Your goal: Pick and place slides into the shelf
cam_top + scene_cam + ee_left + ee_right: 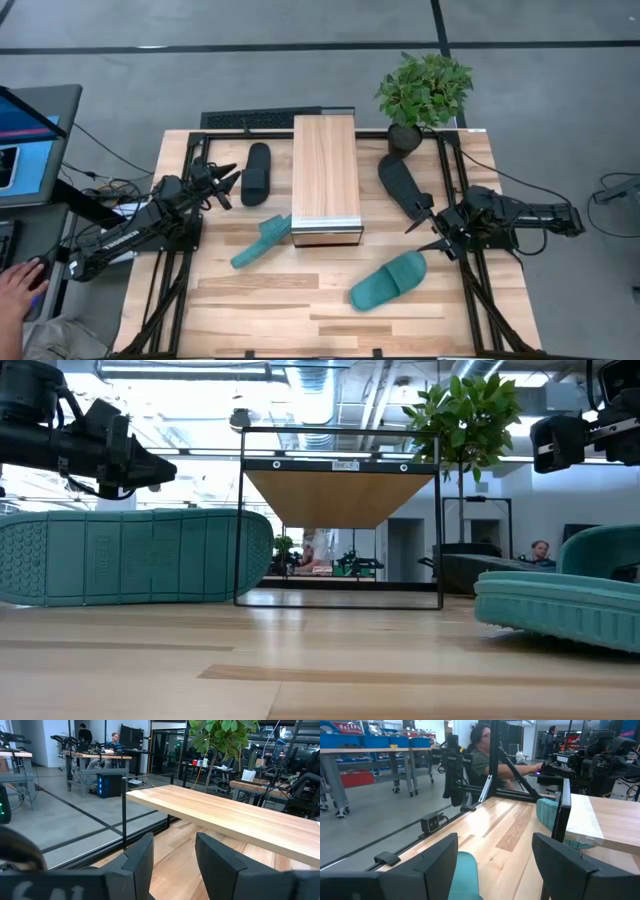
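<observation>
Dark left gripper (226, 187): near the worktop's left edge, raised above the surface, fingers (140, 857) parted by a moderate gap, holding nothing.
Dark right gripper (428, 228): near the worktop's right edge, raised, fingers (440, 855) spread wide, holding nothing.
Black slide, left (256, 173): lies flat on the worktop (250, 310) just beside the left gripper, between it and the shelf, toward the far edge.
Black slide, right (402, 185): lies at an angle just beyond the right gripper's fingertips, toward the far right corner, close to the potted plant (424, 90).
Teal slide, centre (262, 241): stands on its edge, its sole (130, 556) facing the near edge; its tip is at the shelf's near left corner, whether touching cannot be told.
Teal slide, right (388, 280): lies flat on the worktop just beside the right gripper, on the side toward the near edge; a part of it shows between the right gripper's fingers in the right wrist view.
Shelf (325, 175): long light-wood box on a thin black frame, set mid-worktop against the far edge, between the two arms; no slide is on or in it.
Person's hand (18, 285): off the worktop, beyond its left edge.
</observation>
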